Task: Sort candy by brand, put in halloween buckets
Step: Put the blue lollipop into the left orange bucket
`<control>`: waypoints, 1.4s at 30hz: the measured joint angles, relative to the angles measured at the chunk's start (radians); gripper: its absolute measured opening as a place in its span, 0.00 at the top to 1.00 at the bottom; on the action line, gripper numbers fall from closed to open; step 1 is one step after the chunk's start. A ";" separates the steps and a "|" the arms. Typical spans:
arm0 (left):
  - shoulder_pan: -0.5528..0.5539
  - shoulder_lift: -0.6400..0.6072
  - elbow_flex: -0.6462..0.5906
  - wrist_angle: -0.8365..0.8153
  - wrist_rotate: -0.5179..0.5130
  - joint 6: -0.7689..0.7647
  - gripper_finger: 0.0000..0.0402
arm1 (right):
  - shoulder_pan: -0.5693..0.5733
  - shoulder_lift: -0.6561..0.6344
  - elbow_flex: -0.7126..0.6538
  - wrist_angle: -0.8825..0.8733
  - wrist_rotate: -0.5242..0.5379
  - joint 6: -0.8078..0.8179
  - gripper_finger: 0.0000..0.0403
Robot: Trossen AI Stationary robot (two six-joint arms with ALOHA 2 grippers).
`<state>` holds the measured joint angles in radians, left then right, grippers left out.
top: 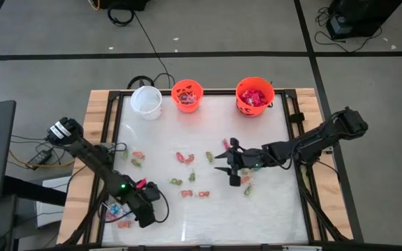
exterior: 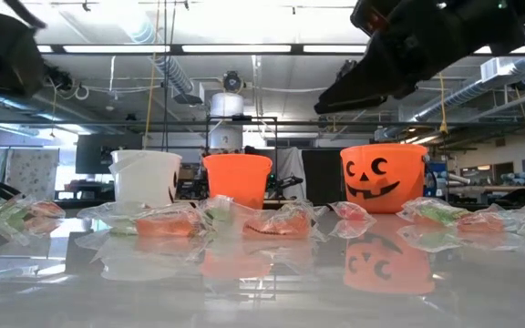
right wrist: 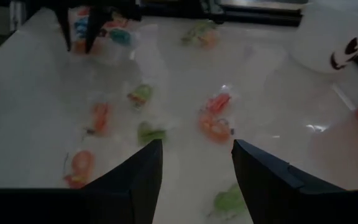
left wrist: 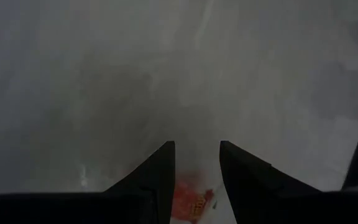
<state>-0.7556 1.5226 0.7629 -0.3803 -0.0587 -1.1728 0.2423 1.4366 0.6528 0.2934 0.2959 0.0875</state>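
Three buckets stand along the far edge: white (top: 146, 101), small orange (top: 187, 95) and larger orange with a black face (top: 255, 95) (exterior: 383, 178). Small wrapped candies (top: 187, 159) lie scattered over the table's middle and near-left corner. My left gripper (top: 147, 216) points down at the near-left part of the table, open, with an orange-red candy (left wrist: 188, 200) showing between its fingers. My right gripper (top: 220, 162) hovers open above the table's middle, right of the scattered candies (right wrist: 215, 118), and holds nothing. My left gripper stands over the orange-red candy (left wrist: 188, 200) from above, one finger on each side of it. I cannot tell whether the fingers (left wrist: 160, 174) touch it.
More candies (top: 121, 223) lie beside the left gripper near the table's left edge. Both orange buckets hold candy. A raised black frame (top: 293, 111) runs round the table top. Bare table lies along the near edge toward the right (top: 257, 223).
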 joint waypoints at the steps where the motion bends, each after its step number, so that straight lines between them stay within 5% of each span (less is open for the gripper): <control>1: 0.007 0.000 0.000 0.001 0.016 -0.006 0.67 | -0.003 0.002 -0.003 0.015 0.001 0.000 0.49; 9: 0.056 -0.005 0.031 -0.050 0.083 0.015 0.67 | -0.028 0.001 -0.008 0.055 0.001 -0.002 0.49; 15: 0.086 -0.008 0.193 -0.300 0.057 0.100 0.67 | -0.037 0.001 -0.008 0.070 -0.001 0.016 0.49; 32: -0.142 0.026 0.214 -0.353 -0.054 -0.041 0.67 | -0.027 0.001 -0.008 0.042 -0.002 0.093 0.49; 42: -0.157 0.139 0.213 -0.368 -0.066 -0.084 0.67 | 0.010 0.001 -0.008 0.042 -0.002 0.097 0.49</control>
<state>-0.9126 1.6619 0.9756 -0.7479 -0.1247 -1.2571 0.2528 1.4376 0.6449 0.3350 0.2939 0.1841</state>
